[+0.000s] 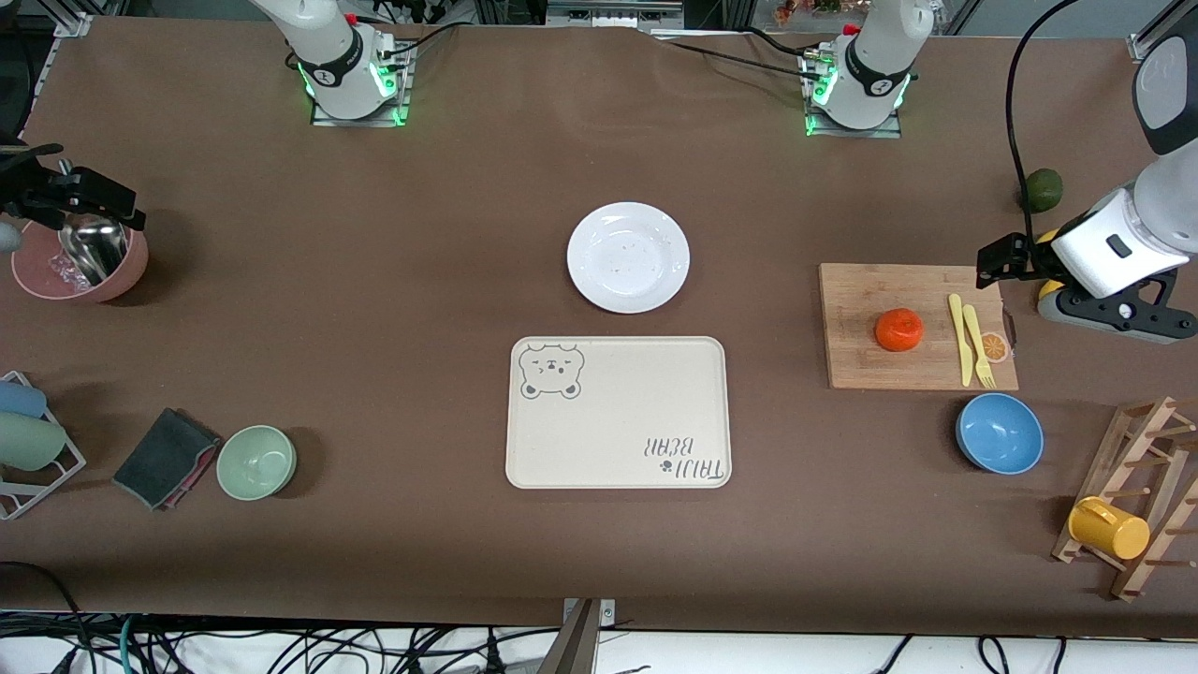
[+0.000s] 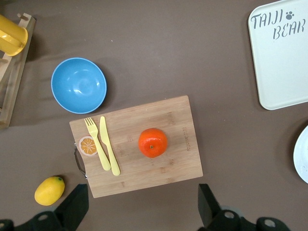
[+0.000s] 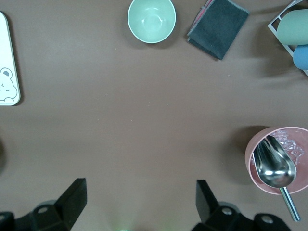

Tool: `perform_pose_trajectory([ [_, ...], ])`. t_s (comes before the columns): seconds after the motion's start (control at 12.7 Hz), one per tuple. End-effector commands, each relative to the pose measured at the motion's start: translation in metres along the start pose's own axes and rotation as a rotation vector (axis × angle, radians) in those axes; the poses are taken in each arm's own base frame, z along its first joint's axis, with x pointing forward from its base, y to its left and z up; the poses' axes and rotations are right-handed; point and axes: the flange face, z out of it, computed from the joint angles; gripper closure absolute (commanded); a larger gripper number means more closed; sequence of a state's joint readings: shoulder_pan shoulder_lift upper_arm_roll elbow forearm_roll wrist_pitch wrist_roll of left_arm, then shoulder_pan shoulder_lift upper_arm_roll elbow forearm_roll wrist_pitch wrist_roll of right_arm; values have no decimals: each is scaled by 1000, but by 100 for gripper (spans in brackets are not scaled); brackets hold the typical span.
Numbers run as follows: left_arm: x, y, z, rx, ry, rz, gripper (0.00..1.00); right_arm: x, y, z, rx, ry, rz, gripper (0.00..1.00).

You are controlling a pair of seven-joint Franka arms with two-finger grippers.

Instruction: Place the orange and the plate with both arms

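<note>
The orange [image 1: 898, 329] [image 2: 153, 142] sits on a wooden cutting board [image 1: 917, 374] toward the left arm's end of the table. The white plate [image 1: 628, 256] [image 2: 302, 154] lies empty at mid-table, farther from the front camera than the beige bear tray [image 1: 618, 412]. My left gripper [image 1: 1006, 260] [image 2: 142, 209] hangs open and empty over the table just off the board's edge. My right gripper [image 1: 65, 192] [image 3: 139, 202] hangs open and empty over bare table beside a pink bowl [image 1: 80, 271] at the right arm's end.
A yellow fork and knife [image 1: 971, 339] lie on the board beside the orange. A blue bowl [image 1: 1000, 432], a wooden rack with a yellow mug [image 1: 1109, 527], a lemon [image 2: 49, 190] and a green fruit [image 1: 1044, 189] surround it. A green bowl [image 1: 256, 461], a dark cloth [image 1: 167, 457] and a cup rack [image 1: 28, 440] sit at the right arm's end.
</note>
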State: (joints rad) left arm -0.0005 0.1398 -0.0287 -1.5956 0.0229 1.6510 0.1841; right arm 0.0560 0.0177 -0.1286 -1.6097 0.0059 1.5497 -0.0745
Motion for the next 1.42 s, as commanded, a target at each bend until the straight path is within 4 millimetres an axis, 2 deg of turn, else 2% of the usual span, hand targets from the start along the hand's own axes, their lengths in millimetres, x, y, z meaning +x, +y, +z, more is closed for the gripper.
perform_pose_trajectory([
  [0.0, 1, 0, -4, -21, 13, 10, 0, -1, 0, -6, -6, -4, -7, 0],
  [1.34, 3, -3, 4, -23, -3, 18, 0, -5, 4, -3, 2, -33, 3, 0],
])
